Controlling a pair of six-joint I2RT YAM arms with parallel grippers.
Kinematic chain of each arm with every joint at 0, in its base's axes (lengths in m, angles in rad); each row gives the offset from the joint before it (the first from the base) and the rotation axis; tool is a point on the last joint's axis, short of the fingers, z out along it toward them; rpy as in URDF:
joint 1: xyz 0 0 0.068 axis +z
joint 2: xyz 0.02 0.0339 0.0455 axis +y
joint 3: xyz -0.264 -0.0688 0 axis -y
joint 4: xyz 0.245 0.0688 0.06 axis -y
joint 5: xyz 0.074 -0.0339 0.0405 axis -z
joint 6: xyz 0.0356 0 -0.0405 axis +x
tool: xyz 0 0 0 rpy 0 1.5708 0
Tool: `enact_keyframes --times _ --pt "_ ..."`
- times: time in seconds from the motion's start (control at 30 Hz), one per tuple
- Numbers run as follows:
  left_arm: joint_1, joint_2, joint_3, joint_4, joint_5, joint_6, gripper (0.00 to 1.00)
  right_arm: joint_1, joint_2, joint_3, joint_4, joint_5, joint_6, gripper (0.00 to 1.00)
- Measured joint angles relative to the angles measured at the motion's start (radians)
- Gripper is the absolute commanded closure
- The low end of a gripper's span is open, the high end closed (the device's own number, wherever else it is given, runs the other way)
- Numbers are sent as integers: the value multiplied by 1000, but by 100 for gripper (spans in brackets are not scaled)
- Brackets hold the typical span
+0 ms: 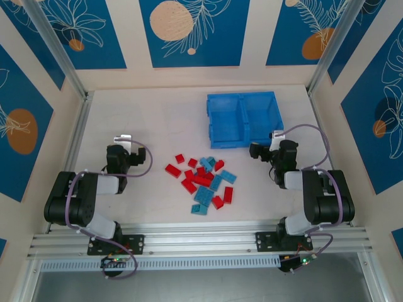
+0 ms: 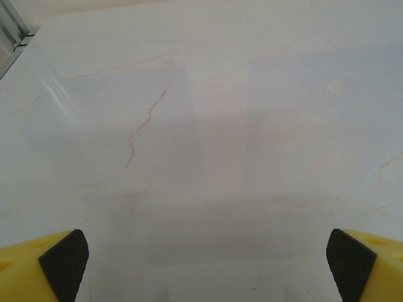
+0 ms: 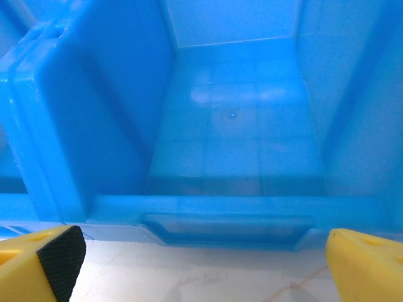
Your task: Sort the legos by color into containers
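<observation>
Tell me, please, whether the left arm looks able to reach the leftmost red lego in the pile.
Probably yes: the leftmost red lego lies at the left edge of the pile, with bare table between it and the left fingers, which stand open.

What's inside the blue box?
Nothing: both compartments of the blue bin look bare, and the legos all lie on the table outside. The near wall hides a thin strip of floor.
</observation>
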Motion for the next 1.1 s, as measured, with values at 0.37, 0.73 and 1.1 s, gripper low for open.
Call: enact_keyframes --times 0.37,0.73,1.1 --pt "-114 -294 70 -309 -14 -14 0 150 -410 458 -904 25 360 0" --pt "-660 -521 499 -1029 204 -34 0 456 -294 440 -1334 1 467 2" --pt "-774 -643 472 -1425 433 399 0 582 44 515 -1385 134 219 24"
